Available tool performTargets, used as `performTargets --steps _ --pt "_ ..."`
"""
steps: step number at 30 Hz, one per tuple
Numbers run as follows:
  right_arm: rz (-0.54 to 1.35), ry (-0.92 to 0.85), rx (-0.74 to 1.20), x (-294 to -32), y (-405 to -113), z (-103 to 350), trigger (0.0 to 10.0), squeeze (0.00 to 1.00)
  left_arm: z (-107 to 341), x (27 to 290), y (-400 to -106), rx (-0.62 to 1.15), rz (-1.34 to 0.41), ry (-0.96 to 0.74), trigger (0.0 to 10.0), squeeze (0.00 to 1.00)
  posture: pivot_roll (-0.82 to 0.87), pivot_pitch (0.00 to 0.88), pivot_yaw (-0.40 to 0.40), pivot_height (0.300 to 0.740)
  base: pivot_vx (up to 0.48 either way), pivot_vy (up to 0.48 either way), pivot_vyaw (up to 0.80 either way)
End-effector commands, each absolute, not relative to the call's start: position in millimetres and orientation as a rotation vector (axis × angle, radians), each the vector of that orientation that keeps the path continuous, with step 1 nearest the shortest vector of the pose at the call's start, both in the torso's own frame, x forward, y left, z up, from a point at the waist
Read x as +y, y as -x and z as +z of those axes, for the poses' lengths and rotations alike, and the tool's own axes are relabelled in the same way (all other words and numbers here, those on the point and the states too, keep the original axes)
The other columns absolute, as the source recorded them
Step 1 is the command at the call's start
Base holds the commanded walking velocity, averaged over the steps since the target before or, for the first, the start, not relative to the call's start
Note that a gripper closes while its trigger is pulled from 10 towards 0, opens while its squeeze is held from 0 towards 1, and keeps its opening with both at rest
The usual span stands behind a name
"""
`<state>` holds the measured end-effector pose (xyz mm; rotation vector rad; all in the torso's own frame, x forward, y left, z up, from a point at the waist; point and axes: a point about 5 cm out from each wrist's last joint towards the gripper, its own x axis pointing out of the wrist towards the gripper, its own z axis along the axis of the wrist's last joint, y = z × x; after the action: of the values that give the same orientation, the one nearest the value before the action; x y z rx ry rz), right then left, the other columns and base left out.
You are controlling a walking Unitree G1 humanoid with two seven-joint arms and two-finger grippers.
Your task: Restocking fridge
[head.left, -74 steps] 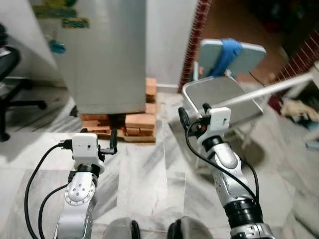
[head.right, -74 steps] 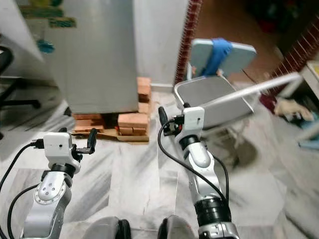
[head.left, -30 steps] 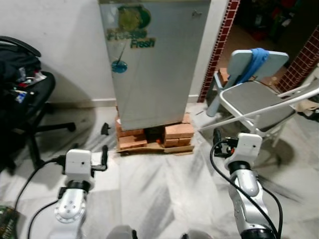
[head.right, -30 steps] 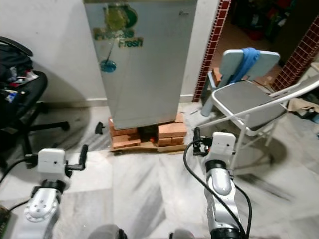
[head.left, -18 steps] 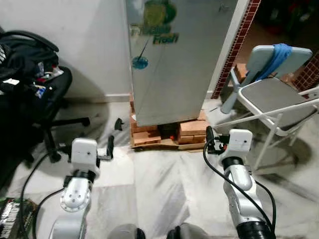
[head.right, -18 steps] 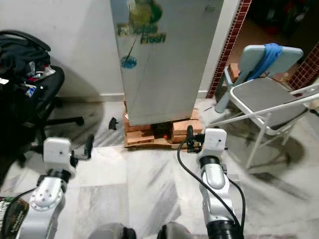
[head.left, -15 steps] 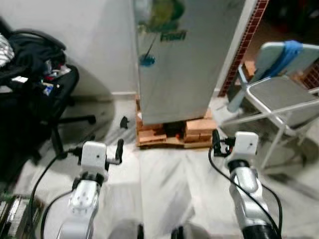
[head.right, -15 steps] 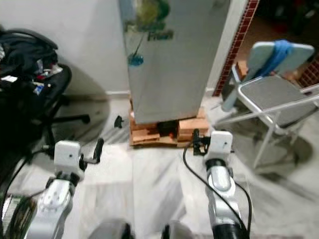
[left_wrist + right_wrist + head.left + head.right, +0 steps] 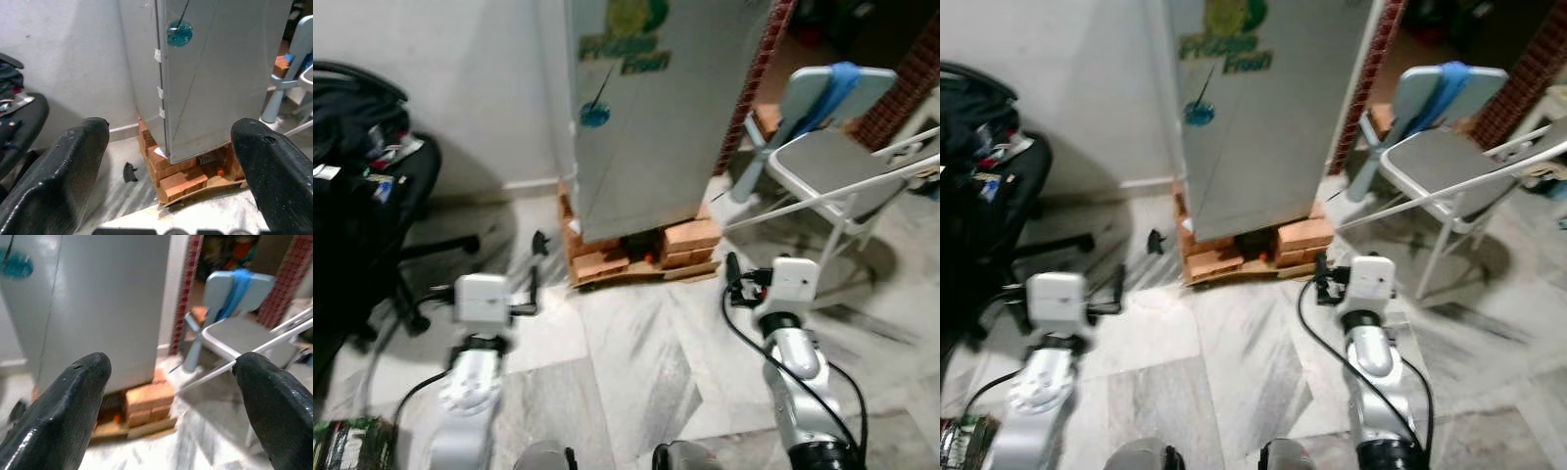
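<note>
A tall silver fridge (image 9: 646, 117) with its door closed and a green "Fresh" sticker stands straight ahead, raised on a stack of bricks (image 9: 641, 250). Both arms are held out low over the marble floor, short of the fridge. My left gripper (image 9: 532, 290) is open and empty; in the left wrist view its fingers (image 9: 73, 166) stand wide apart, with the fridge's hinge edge (image 9: 164, 98) seen between them. My right gripper (image 9: 732, 271) is also open and empty, and its fingers (image 9: 73, 406) frame the fridge front (image 9: 98, 298) and the bricks (image 9: 146, 401).
A grey folding chair (image 9: 827, 157) with a blue cloth stands right of the fridge, beside a red brick pillar (image 9: 754, 78). A black office chair (image 9: 362, 215) piled with things is at the left. A small black part (image 9: 540, 242) lies on the floor, and a green packet (image 9: 352, 455) sits at my lower left.
The camera has swung from the folding chair to face the fridge, which now stands in the middle ahead. Both arms have moved with their grippers open.
</note>
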<state>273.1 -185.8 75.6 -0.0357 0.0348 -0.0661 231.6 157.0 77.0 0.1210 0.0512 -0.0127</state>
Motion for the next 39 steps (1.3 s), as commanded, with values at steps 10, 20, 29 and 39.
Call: performTargets --steps 10,20,29,39 --pt "-0.035 0.029 0.023 -177.4 -278.2 76.9 10.0 0.0 76.4 162.6 -233.2 0.066 -0.017 -0.147 10.0 0.0 0.08 0.056 -0.031 0.74 0.245 0.414 -0.8" --pt "-0.033 0.024 0.026 -178.1 -277.1 75.5 10.0 0.0 74.7 162.6 -231.9 0.087 -0.011 -0.129 10.0 0.0 0.09 0.069 -0.029 0.74 0.073 0.436 -0.8" --pt "-0.064 0.015 0.025 -179.4 -275.7 73.1 10.0 0.0 70.5 163.8 -233.1 0.114 -0.052 -0.167 10.0 0.0 0.08 0.055 0.015 0.74 0.0 0.267 -0.26" --pt "-0.117 0.012 0.014 -184.8 -266.3 71.5 10.0 0.0 69.9 143.9 -244.4 0.114 -0.156 -0.172 10.0 0.0 0.03 0.049 0.063 0.74 0.0 0.0 0.0"
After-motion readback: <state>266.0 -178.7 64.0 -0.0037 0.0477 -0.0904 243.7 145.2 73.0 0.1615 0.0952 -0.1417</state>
